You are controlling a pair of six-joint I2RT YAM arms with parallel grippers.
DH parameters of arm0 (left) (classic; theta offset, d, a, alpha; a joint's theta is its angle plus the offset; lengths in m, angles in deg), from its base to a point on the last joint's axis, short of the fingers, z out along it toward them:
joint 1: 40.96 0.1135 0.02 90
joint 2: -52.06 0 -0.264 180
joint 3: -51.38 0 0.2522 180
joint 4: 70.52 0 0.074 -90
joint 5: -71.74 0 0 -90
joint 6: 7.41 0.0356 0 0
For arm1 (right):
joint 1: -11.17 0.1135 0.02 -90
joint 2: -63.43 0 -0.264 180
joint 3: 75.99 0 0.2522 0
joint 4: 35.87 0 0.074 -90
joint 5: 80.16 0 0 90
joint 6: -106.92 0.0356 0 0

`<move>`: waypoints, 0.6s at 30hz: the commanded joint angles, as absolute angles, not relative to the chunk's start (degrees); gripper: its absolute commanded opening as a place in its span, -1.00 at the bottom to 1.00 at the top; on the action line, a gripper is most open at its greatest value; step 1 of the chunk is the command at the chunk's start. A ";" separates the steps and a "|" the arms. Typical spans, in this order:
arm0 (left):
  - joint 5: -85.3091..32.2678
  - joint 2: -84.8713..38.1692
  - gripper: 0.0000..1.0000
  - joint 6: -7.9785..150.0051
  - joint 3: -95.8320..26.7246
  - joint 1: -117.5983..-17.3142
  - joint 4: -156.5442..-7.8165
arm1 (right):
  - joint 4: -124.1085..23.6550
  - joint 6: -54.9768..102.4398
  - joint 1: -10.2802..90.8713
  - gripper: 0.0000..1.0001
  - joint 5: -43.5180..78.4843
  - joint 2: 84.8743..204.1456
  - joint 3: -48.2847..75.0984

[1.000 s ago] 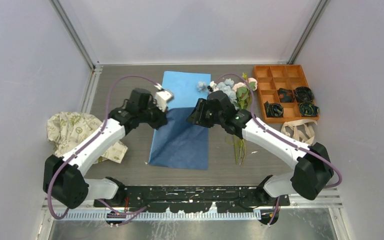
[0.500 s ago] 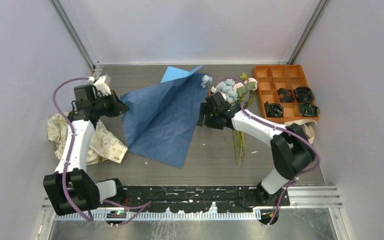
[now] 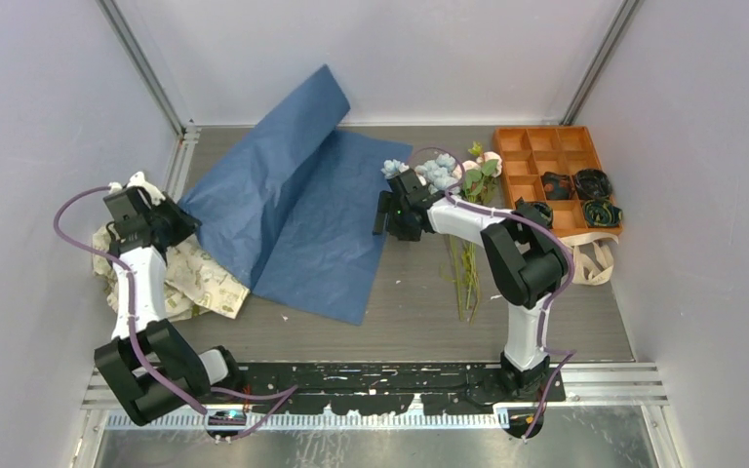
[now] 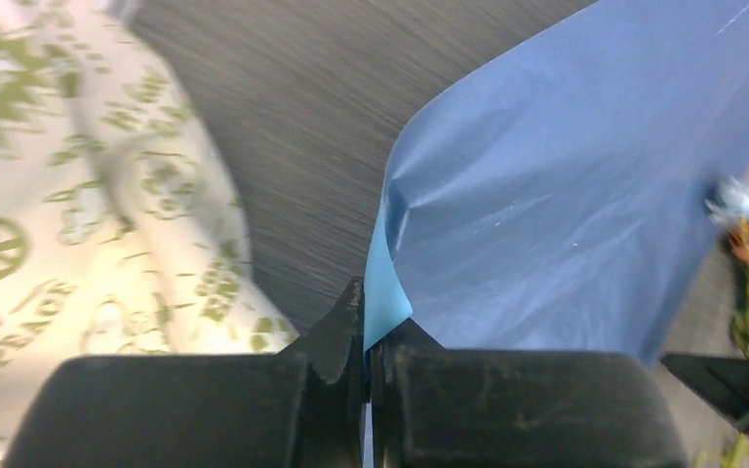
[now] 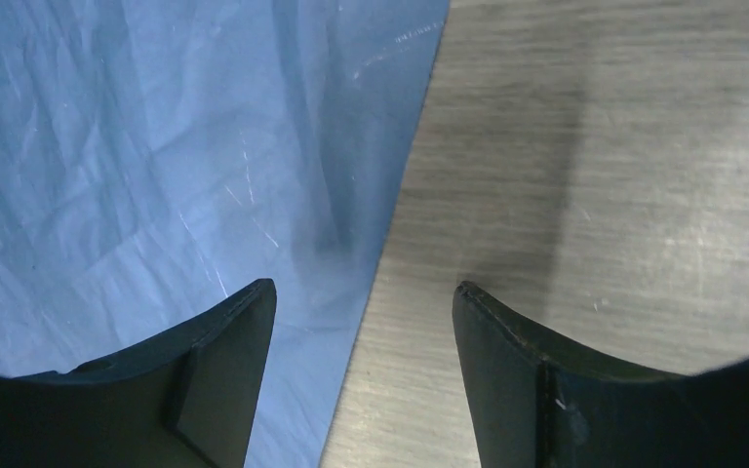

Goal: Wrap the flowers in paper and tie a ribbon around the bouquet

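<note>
The left pincer (image 4: pixel 367 317) is pressed together on a corner of the paper (image 3: pixel 302 224) and holds it lifted at the left of the surface (image 3: pixel 419 312), above the printed cloth (image 3: pixel 205 283). The sheet's left half rises in a dark blue fold toward the back wall, while its right half lies flat. The right pincer (image 5: pixel 363 322) is spread and holds nothing, just over the paper's right edge; the flowers (image 3: pixel 453 180) lie right of the sheet beside the orange tray (image 3: pixel 507 146), with the ribbon (image 3: pixel 595 258) just in front of that tray.
</note>
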State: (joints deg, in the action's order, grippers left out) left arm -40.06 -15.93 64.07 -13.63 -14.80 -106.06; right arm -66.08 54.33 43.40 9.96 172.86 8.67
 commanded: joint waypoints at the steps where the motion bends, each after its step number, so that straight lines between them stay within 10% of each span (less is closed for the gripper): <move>1: -31.17 -17.17 -0.99 62.99 -12.74 -11.53 -100.12 | -62.05 55.73 41.53 0.43 13.97 175.38 12.05; 18: -21.79 -20.57 -0.99 66.92 -7.73 -10.63 -94.75 | -50.15 68.56 41.39 0.38 22.56 167.12 -3.83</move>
State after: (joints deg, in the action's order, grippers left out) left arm -24.67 -20.89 65.05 -8.30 -10.91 -99.75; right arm -53.71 64.01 40.60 20.04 170.63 0.45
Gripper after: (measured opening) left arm 0.010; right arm 0.695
